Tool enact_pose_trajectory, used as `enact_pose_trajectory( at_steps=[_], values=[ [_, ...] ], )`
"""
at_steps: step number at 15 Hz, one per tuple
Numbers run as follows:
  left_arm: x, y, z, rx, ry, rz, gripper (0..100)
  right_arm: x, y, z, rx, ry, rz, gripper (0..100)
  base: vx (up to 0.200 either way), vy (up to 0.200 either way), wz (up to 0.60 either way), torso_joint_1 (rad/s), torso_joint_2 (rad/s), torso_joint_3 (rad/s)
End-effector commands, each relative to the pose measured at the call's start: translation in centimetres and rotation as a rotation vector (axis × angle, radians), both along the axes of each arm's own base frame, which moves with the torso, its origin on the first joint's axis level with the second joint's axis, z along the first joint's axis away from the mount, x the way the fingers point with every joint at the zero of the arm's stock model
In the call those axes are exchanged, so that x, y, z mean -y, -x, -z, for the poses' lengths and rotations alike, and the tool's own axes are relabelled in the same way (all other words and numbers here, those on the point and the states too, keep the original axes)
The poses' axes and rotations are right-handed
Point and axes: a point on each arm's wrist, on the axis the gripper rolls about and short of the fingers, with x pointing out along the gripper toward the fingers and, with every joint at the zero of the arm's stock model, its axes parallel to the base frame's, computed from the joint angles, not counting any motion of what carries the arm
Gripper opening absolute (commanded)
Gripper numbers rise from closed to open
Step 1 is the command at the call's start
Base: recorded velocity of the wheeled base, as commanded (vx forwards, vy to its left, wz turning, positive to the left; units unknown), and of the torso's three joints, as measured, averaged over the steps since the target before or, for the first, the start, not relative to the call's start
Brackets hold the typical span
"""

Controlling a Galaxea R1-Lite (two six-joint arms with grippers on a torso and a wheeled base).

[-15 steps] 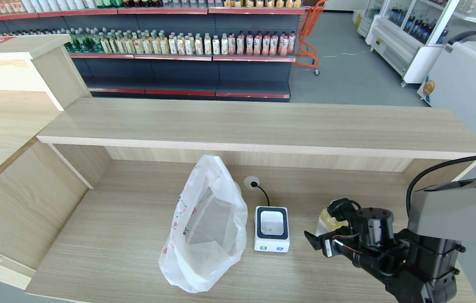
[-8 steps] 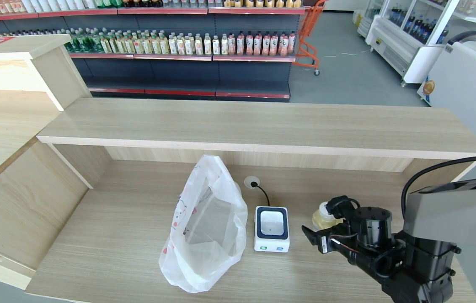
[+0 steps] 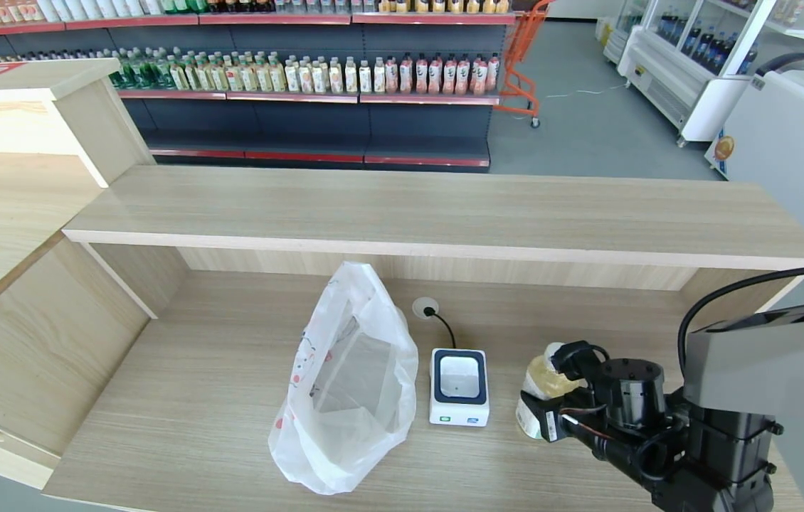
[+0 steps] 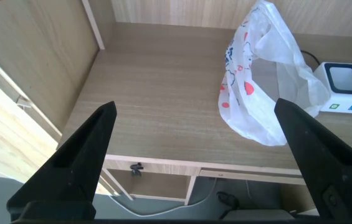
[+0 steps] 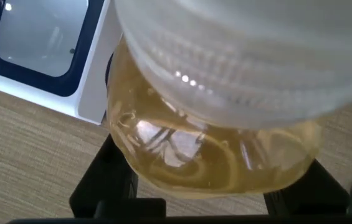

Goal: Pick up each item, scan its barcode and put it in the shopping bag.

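Bottle of yellow drink is clamped in your right gripper just beside the scanner, probably so you can show it the barcode

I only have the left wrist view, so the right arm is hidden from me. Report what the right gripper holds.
Observer: The right gripper is closed on a bottle of yellowish liquid.
Operator: Give its place relative to the scanner.
Observer: The head view has it just beside the scanner, on the side away from the shopping bag.
Operator: Describe the cap.
Observer: The cap is pale and ribbed, close to the right wrist camera.
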Motion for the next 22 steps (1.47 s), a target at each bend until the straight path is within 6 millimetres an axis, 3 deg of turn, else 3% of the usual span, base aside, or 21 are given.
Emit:
enact_pose_trajectory(
  at_steps=[1, 3, 5, 6, 7, 9, 10, 15, 22],
  values=[
    [0.0, 0.0, 0.0, 0.001, 0.001, 0.0, 100, 0.0, 0.0, -0.3, 0.01, -0.004, -0.002, 0, 0.0, 0.0, 0.0, 0.0, 0.0, 0.0],
    [0.0, 0.0, 0.0, 0.001, 0.001, 0.0, 100, 0.3, -0.2, -2.0, 0.068, -0.054, 0.011, 0, 0.0, 0.0, 0.0, 0.0, 0.0, 0.0],
    [0.0, 0.0, 0.0, 0.001, 0.001, 0.0, 100, 1.5, -0.3, -6.3, 0.142, -0.222, -0.031, 0, 0.0, 0.0, 0.0, 0.0, 0.0, 0.0],
    [0.0, 0.0, 0.0, 0.001, 0.001, 0.0, 100, 1.8, -0.2, -6.7, 0.139, -0.24, -0.044, 0, 0.0, 0.0, 0.0, 0.0, 0.0, 0.0],
    [0.0, 0.0, 0.0, 0.001, 0.001, 0.0, 100, 4.2, 1.3, -10.5, 0.089, -0.348, -0.187, 0, 0.0, 0.0, 0.0, 0.0, 0.0, 0.0],
    [0.0, 0.0, 0.0, 0.001, 0.001, 0.0, 100, 6.2, 4.2, -14.3, -0.008, -0.505, -0.454, 0, 0.0, 0.0, 0.0, 0.0, 0.0, 0.0],
    [0.0, 0.0, 0.0, 0.001, 0.001, 0.0, 100, 6.3, 5.3, -15.1, -0.036, -0.537, -0.544, 0, 0.0, 0.0, 0.0, 0.0, 0.0, 0.0],
    [0.0, 0.0, 0.0, 0.001, 0.001, 0.0, 100, 3.2, 8.5, -15.9, -0.102, -0.565, -0.854, 0, 0.0, 0.0, 0.0, 0.0, 0.0, 0.0],
    [0.0, 0.0, 0.0, 0.001, 0.001, 0.0, 100, 1.1, 10.2, -15.6, -0.153, -0.565, -0.967, 0, 0.0, 0.0, 0.0, 0.0, 0.0, 0.0]
  ],
)
